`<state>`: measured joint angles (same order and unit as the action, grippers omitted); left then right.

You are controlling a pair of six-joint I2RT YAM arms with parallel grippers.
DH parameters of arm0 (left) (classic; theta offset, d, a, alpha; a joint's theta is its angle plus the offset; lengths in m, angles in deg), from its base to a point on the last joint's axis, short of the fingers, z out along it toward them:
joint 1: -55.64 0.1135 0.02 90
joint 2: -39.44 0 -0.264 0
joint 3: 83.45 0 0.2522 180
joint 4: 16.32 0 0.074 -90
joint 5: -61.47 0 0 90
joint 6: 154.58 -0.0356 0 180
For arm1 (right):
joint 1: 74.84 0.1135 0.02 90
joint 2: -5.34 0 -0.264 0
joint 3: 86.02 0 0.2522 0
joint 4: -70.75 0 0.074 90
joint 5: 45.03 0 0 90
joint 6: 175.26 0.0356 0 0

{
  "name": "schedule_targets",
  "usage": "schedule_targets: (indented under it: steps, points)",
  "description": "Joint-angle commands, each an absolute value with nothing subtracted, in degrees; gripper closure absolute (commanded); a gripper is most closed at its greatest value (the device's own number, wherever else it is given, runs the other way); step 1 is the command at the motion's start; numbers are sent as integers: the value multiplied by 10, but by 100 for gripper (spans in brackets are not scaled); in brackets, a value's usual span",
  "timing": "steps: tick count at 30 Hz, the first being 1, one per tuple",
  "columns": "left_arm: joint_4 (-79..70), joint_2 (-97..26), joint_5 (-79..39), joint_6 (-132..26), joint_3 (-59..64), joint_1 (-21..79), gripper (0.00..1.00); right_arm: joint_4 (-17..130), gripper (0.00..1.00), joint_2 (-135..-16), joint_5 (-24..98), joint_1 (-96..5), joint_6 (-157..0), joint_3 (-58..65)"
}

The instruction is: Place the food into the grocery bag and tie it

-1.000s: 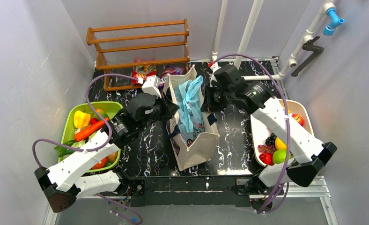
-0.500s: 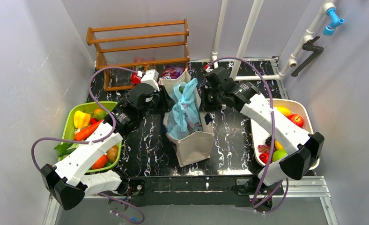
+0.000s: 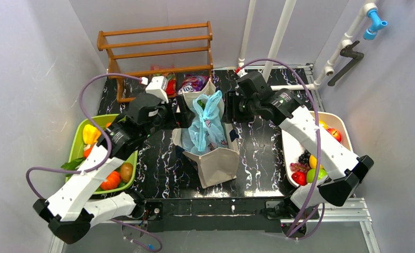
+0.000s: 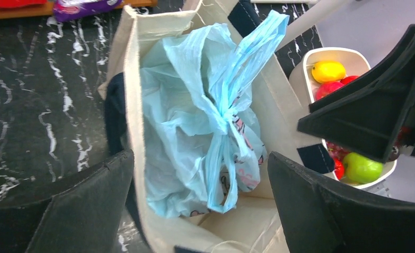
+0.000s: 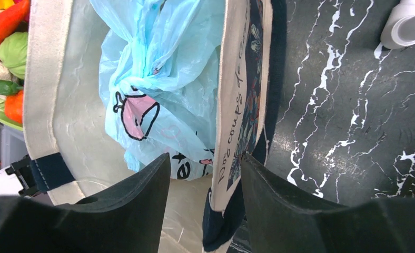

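Note:
The grocery bag (image 3: 205, 125), light blue and knotted at the top, sits inside a beige canvas tote (image 3: 217, 167) at mid table. The wrist views show the bag (image 4: 189, 116) (image 5: 152, 63) with its handles tied. What it holds is mostly hidden by the plastic. My left gripper (image 3: 180, 117) (image 4: 199, 158) is open and straddles the tote's left wall (image 4: 132, 89) without touching it. My right gripper (image 3: 230, 112) (image 5: 205, 158) is open, with the tote's printed right wall (image 5: 237, 105) loose between its jaws. Loose food lies in the side trays.
A green tray (image 3: 84, 126) of vegetables stands at the left, a white tray (image 3: 342, 124) of fruit at the right. A wooden rack (image 3: 158, 52) with snack packets (image 3: 192, 83) stands at the back. White pipes (image 3: 279, 31) rise behind the right arm.
Both grippers have opened and let go of the tote. The left arm has drawn back to the left, and the tote sits in about the same place.

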<state>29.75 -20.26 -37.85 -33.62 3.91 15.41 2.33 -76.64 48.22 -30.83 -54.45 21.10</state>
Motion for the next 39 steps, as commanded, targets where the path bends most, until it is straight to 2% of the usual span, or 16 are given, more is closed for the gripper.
schedule_targets:
  steps: [1,11,15,20,27,36,39]
  points:
    - [371,-147,-438,-391,57,157,2,-2,41,-739,510,-307,-562,261]
    - [403,-67,-548,-495,-3,161,2,46,40,-648,532,-307,-575,255]
    - [399,-27,-578,-511,-47,161,2,89,38,-587,547,-307,-574,203]
    - [381,35,-607,-525,-122,162,2,161,31,-499,536,-307,-579,107]
    - [353,111,-638,-554,-204,163,2,160,28,-429,529,-307,-581,38]
    - [365,232,-620,-554,-273,162,2,155,27,-344,548,-308,-563,-64]
    - [356,298,-582,-548,-300,162,2,163,23,-327,536,-307,-561,-78]
